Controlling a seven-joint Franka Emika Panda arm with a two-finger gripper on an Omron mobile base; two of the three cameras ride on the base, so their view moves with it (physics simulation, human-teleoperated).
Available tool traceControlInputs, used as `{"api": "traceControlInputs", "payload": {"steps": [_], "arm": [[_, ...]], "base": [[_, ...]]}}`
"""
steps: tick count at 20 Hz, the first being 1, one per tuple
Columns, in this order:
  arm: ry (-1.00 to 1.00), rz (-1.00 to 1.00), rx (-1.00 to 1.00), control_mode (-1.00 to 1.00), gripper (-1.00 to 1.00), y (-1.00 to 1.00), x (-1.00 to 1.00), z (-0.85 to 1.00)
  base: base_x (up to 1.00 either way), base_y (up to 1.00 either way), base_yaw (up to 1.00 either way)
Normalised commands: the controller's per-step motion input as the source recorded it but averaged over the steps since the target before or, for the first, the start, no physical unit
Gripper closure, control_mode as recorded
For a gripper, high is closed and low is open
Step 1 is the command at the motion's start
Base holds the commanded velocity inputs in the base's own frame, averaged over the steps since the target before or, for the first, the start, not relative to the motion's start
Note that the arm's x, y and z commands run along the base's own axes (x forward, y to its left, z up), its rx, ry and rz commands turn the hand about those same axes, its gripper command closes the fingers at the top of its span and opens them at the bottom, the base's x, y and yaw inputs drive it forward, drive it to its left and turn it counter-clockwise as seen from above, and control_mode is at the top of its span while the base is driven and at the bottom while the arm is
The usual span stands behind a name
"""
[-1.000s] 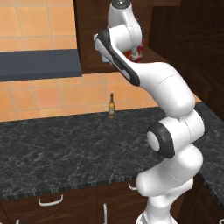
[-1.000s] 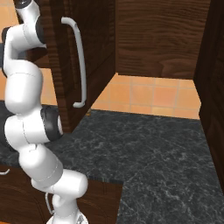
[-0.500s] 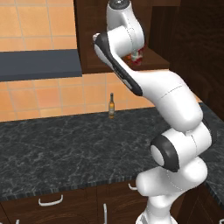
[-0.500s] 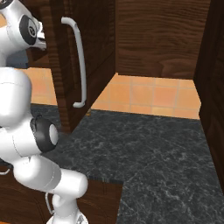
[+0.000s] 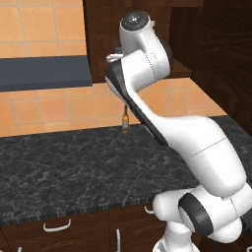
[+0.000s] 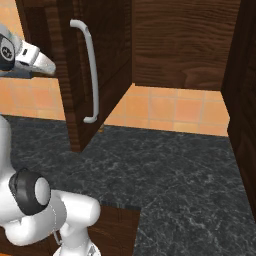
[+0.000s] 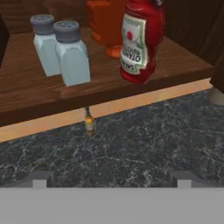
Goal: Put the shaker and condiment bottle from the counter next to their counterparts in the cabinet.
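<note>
Inside the cabinet (image 7: 39, 98), on its wooden shelf, two near-identical shakers standing upright side by side at the left: shaker (image 7: 72, 54) nearer the shelf's front edge, twin (image 7: 43, 43) just behind and left of it, touching or nearly so, which of the two cannot be told. To their right, on the same shelf, the bottle (image 7: 140, 41), red with a white label, upright close to the front edge. Just behind it and to its left, a wide orange-red flask (image 7: 105, 22), its top cut off by the frame; whether bottle and flask touch cannot be told. Below the shelf, on the black marbled counter (image 7: 131, 148), a slim brown bottle (image 7: 89, 122) upright against the orange tiled wall; seen again in the left base view (image 5: 125, 120) beside the arm, near the grey hood (image 5: 44, 73). In the right base view, cabinet door (image 6: 80, 75) swung open, white handle (image 6: 89, 75) facing out, bare counter beneath. Gripper (image 7: 111, 177) back from the shelf, over the counter, its two dark tips standing far apart at the bottom of the hand view, nothing between them: open and holding nothing.
</note>
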Motion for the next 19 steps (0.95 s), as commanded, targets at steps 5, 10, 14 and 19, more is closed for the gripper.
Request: {"api": "traceControlInputs", "payload": {"steps": [5,10,14,19], "arm": [[-0.01,-0.1,0.04,-1.0,-1.0,-0.01,-1.0,-0.53],[0.0,-0.1,0.05,-1.0,-1.0,-0.02,-1.0,-0.57],[-0.02,-0.11,0.04,-1.0,-1.0,0.0,-1.0,-0.71],[-0.02,-0.08,0.02,-1.0,-1.0,0.0,-0.97,-0.75]], "base": [[0.0,0.0,0.0],[0.0,0.0,0.0],[0.0,0.0,0.0],[0.0,0.0,0.0]]}}
